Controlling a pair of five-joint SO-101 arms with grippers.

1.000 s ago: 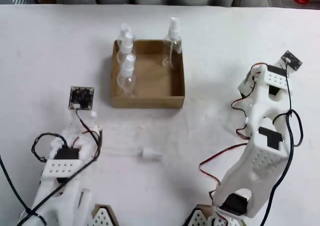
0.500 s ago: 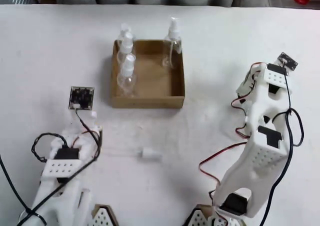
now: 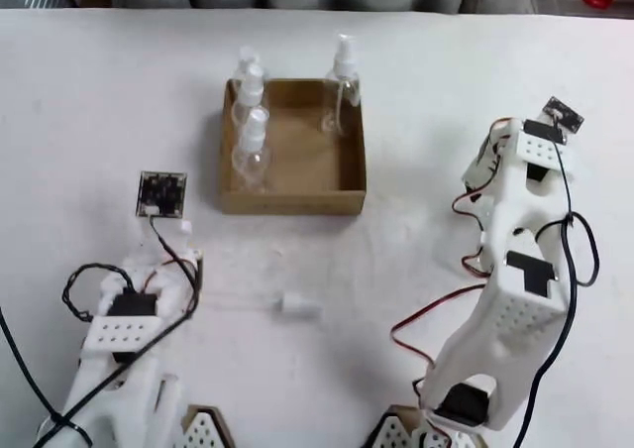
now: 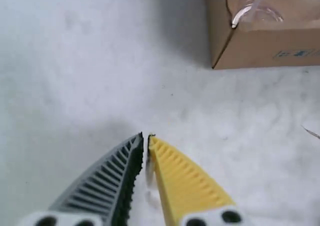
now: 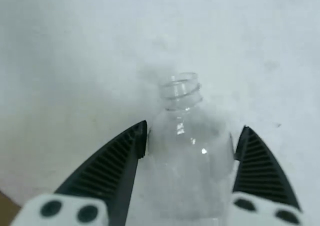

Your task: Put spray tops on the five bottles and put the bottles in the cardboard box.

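Only a faint blue print (image 4: pixel 296 53) on the cardboard box (image 4: pixel 265 48) wall, upper right, too blurred to read.

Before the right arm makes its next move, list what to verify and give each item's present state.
1. Uncapped bottle sits between the fingers of the right claw: ok.
2. Fingers pressing firmly on the bottle: cannot tell.
3. Spray top on this bottle: not ok, the threaded neck is bare.
4. Loose spray top lies free on the table: ok.
5. Left claw free to fetch it: ok, shut and empty.
6. Room left in the cardboard box: ok, part of the floor is bare.
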